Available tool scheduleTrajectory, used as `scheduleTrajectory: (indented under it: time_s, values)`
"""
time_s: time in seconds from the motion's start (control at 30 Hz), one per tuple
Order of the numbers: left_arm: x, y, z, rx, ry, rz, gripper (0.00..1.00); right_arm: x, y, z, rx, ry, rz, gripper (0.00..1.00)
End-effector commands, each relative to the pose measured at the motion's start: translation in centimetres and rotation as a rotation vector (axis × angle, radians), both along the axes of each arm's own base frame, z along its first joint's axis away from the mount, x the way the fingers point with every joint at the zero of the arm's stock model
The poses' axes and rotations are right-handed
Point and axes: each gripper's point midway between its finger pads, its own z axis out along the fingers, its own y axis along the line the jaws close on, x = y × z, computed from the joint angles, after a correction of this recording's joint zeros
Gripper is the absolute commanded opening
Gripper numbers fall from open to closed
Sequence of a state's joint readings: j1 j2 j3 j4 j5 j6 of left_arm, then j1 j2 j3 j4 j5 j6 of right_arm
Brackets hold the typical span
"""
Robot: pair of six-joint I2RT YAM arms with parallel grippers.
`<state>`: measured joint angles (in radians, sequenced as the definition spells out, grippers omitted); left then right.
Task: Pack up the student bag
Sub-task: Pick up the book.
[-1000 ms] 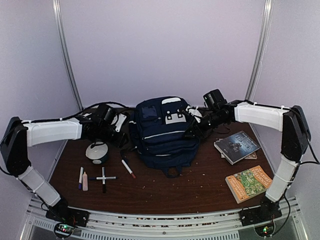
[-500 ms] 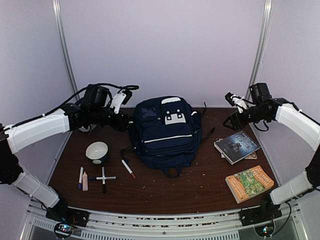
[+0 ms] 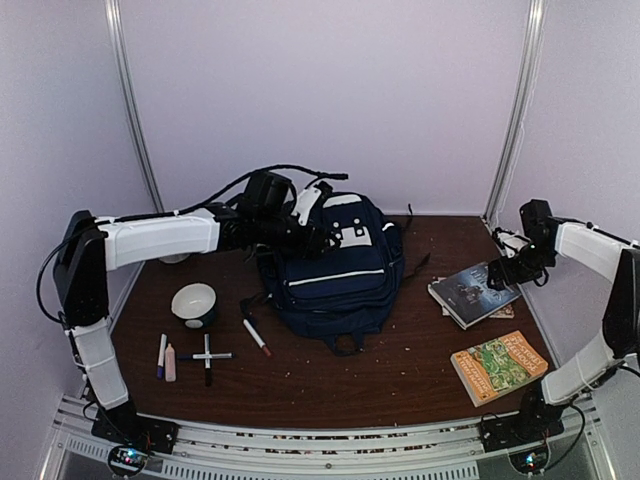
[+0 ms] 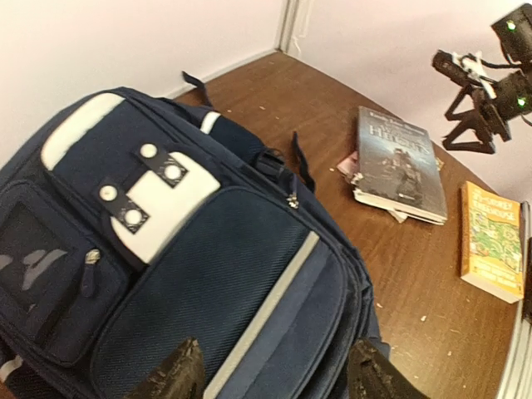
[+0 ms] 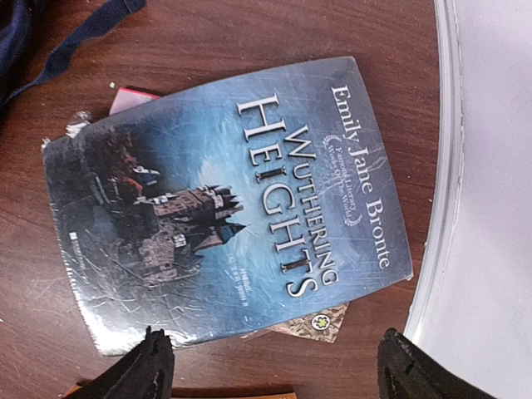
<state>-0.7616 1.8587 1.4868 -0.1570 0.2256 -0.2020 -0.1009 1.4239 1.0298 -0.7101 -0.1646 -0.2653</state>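
Brown wood-grain tabletop is seen strewn with pale specks. Along its right edge a blue-grey paperback titled Wuthering Heights is laid askew on a thinner booklet, of which only a pink edge and a cream corner show. An orange-and-green paperback is set apart from them, nearer the front right corner. In the front left part a white bowl with a dark outside is placed. In front of it lie a blue-capped pen beside a pale stick, and two crossed markers. A red-tipped white marker is found just beside the bag's front left.

White upright posts are fixed at the back corners, with pale walls close behind. A bare strip of wood is left between the bag and the front edge. The gap between bag and books is crossed only by a dark strap.

At the back middle the large navy-blue fabric student bag is laid face up, top toward the back edge. It is marked by a white stripe across the front pocket and a white studded patch.

The left gripper is held over the front pocket, released, fingers spread, nothing between them. The right gripper is held above the Wuthering Heights paperback's front right edge, likewise released and grasping nothing.
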Motion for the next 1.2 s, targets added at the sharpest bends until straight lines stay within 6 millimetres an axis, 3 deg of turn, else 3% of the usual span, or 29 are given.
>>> scheduleTrajectory:
  time_s: [0.0,0.2,0.43,0.73,1.0,1.17]
  values:
    - [-1.4,-4.0,1.6,-0.094,0.034,-0.126,0.6,-0.1,-2.0,-0.5,-0.069,0.066,-0.048,0.86]
    - [-3.1,-6.7,-0.3,-0.013,0.068,-0.187,0.6,0.2,-4.0,-1.5,-0.074,0.117,-0.097,0.99]
    - [-4.0,-6.9,-1.3,0.004,0.101,-0.215,0.6,2.1,-5.9,-3.1,-0.045,0.183,-0.121,1.0]
    - [-4.2,-7.6,-1.4,-0.031,0.14,-0.216,0.59,4.4,-5.0,-4.5,0.037,0.279,-0.031,0.99]
    - [-4.0,-8.1,-1.5,-0.042,0.15,-0.215,0.58,5.1,-3.8,-6.1,0.124,0.372,0.014,0.95]
    - [-3.8,-9.5,-1.6,-0.095,0.221,-0.192,0.61,5.8,-4.2,-6.2,0.115,0.374,-0.001,0.95]
